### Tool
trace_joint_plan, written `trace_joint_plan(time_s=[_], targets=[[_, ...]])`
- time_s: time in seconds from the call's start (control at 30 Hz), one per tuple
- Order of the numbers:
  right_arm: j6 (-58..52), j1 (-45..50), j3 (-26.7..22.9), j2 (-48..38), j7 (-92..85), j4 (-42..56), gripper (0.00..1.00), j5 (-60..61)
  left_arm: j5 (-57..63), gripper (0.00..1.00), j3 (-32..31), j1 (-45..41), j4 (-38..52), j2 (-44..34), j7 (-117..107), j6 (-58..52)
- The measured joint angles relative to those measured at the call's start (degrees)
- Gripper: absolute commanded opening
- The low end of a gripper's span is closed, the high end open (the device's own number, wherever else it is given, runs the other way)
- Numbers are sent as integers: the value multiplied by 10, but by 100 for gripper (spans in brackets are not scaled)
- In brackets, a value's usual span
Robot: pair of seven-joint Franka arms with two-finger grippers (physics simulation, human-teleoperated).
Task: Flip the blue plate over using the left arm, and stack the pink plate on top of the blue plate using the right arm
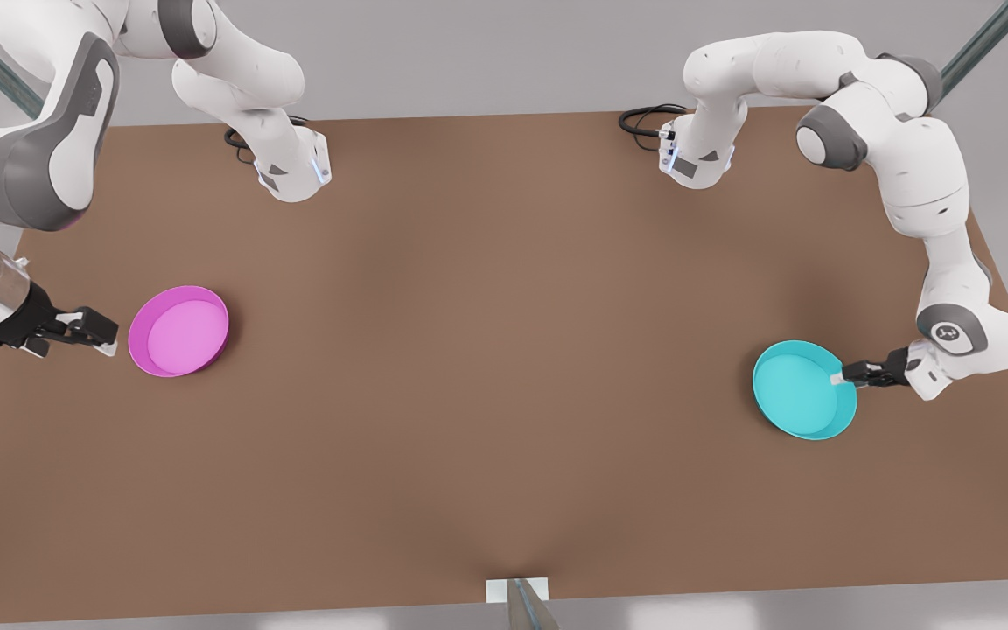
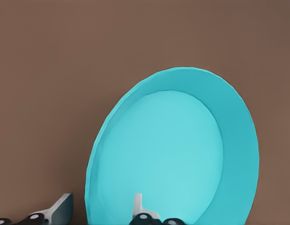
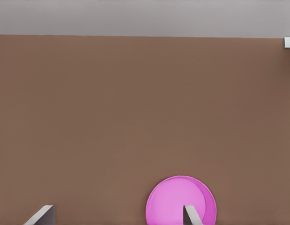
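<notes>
brown table (image 1: pixel 504 367), grey wall (image 1: pixel 486 52), two plates

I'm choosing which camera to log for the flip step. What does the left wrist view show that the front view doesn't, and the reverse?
Left wrist view alone: close up, the left gripper's fingers open astride the blue plate rim. Front view alone: the pink plate with the right gripper open just beside it, apart, plus both arms. Shared: the blue plate, open side up, on the brown table, with the left gripper at its edge.
</notes>
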Motion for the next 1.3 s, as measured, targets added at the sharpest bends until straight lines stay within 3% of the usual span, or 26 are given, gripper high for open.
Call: trace_joint_plan(time_s=[0.2,0.6,0.7,1.07,1.13,1.3], targets=[[-4,1,0,-4,2,1,100,11,1,34,0,-1,0,3,0,6],[-5,1,1,-9,-1,4,100,1,0,32,-1,0,0,10,-1,11],[-6,1,1,-11,-1,3,100,0,0,21,-1,-1,-1,10,-7,11],[-8,-15,-6,-16,-8,4,100,25,21,21,0,-5,0,-5,-26,-13],[-25,-21,-4,-18,-105,4,100,14,26,21,0,-9,0,-12,-33,-17],[-24,-23,-5,-18,-109,4,100,16,31,21,1,-14,1,-25,-45,-38]])
